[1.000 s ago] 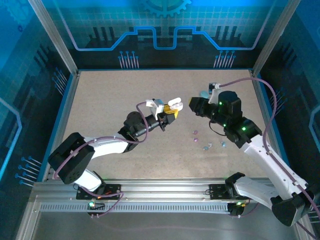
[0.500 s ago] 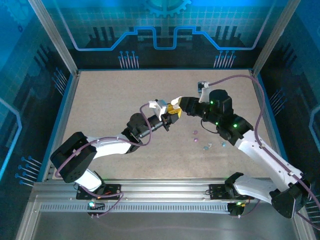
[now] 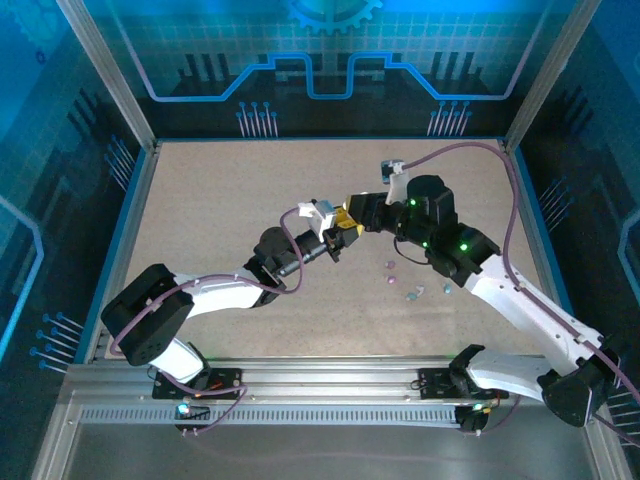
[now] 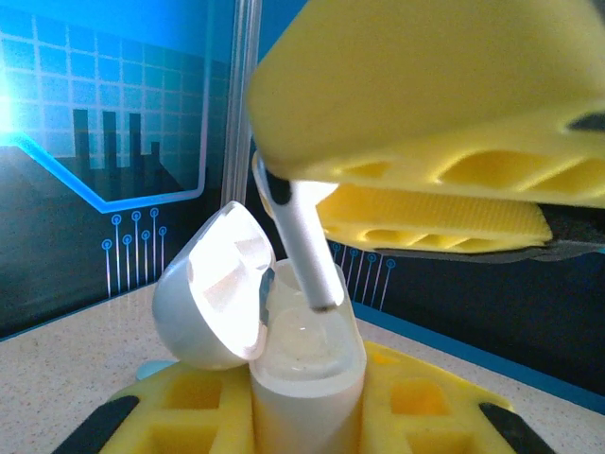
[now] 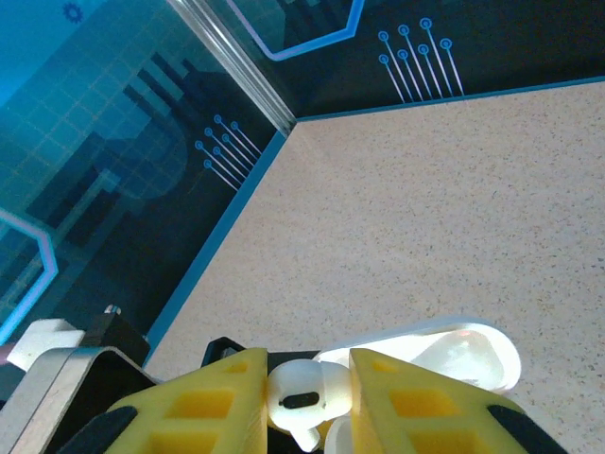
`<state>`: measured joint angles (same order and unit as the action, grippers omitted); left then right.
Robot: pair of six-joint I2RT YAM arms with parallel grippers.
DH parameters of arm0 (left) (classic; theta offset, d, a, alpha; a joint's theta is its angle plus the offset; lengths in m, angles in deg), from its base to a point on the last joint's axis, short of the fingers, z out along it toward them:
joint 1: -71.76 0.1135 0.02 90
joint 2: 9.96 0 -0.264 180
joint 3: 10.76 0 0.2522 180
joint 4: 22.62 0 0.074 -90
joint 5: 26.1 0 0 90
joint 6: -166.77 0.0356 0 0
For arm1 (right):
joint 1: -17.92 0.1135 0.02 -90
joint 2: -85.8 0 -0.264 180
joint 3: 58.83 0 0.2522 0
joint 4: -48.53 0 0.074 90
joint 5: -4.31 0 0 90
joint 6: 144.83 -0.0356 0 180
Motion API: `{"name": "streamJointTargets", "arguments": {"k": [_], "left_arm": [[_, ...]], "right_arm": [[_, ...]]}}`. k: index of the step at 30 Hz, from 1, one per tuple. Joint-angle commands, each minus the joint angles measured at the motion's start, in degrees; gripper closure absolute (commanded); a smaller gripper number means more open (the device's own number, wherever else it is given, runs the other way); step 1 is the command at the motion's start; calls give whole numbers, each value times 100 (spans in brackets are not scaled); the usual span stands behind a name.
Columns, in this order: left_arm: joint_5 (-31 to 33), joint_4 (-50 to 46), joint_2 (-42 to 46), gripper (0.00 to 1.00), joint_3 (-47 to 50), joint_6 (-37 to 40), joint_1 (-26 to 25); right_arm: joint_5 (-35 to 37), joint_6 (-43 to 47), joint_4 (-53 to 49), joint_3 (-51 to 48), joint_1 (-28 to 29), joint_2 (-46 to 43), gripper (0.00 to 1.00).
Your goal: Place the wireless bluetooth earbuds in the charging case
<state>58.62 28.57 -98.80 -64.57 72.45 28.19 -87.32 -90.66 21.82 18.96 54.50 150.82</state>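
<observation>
White earbud (image 4: pixel 307 251) at the open charging case (image 4: pixel 302 378), above the middle of the worktop (image 3: pixel 220 200).
The left hand (image 3: pixel 338 228) grips the case upright, lid (image 4: pixel 213 288) swung back. The right hand (image 3: pixel 360 212) pinches the white earbud, stem tip down at the case's mouth. Small coloured pieces lie loose just right of the worktop's middle.

From where I stand, a speckled beige table (image 3: pixel 220 200) fills a booth, edged by a thin blue rim (image 3: pixel 320 139). The dark back wall (image 3: pixel 320 60) glows with blue circuit-style lines. Aluminium posts (image 3: pixel 107 70) rise at the corners, and a ribbed metal rail (image 3: pixel 320 390) runs along the near edge.
</observation>
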Motion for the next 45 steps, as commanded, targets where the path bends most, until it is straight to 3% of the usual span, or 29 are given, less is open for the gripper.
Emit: {"name": "streamJointTargets", "arguments": {"k": [1,12,45], "left_arm": [[139,300,93,78,-157,87,-55],[163,419,88,78,-111,89,-60],[168,557,268,78,-91,256,-62]], "right_arm": [[275,284,-261,197,176,63,74],[672,402,-299,91,261,-89,74],[565,1060,-1151,368,247,143,67]]}}
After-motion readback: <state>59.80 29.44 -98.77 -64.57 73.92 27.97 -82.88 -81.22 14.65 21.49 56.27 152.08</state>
